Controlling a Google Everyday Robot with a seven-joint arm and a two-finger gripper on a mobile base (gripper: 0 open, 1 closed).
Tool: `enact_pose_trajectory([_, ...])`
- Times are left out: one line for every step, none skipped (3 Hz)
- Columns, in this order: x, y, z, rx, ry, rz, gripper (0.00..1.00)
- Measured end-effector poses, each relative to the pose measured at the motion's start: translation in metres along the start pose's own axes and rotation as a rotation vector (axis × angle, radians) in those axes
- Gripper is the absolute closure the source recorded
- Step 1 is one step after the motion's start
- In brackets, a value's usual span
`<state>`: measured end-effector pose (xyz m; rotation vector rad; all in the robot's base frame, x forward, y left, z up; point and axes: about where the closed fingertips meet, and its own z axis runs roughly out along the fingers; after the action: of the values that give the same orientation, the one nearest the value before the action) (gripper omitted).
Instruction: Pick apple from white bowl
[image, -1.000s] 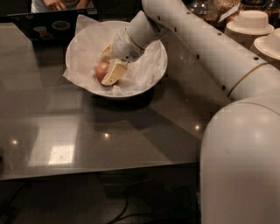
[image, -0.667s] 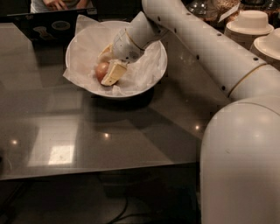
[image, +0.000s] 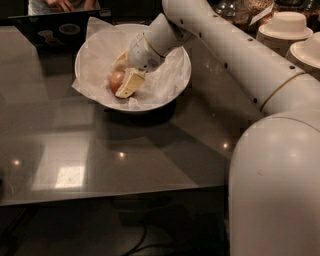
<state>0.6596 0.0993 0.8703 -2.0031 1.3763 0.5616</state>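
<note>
The white bowl stands on the dark table, lined with crumpled white paper. The small reddish-orange apple lies inside it, left of centre. My gripper reaches down into the bowl from the right. Its two pale fingers sit on either side of the apple, one behind it and one in front, closed against it. The apple rests low in the bowl on the paper, partly hidden by the near finger.
Stacks of beige paper bowls stand at the back right. A dark laptop and a person's hands are behind the bowl. My white arm crosses the right side. The table's front edge is near.
</note>
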Motion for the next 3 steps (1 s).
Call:
enact_pose_trajectory([-0.018, 0.001, -0.010, 0.018, -0.058, -0.039, 1.00])
enact_pose_trajectory([-0.051, 0.002, -0.033, 0.056, -0.123, -0.111, 1.00])
enact_pose_trajectory([-0.071, 0.008, -0.060, 0.107, -0.147, -0.158, 1.00])
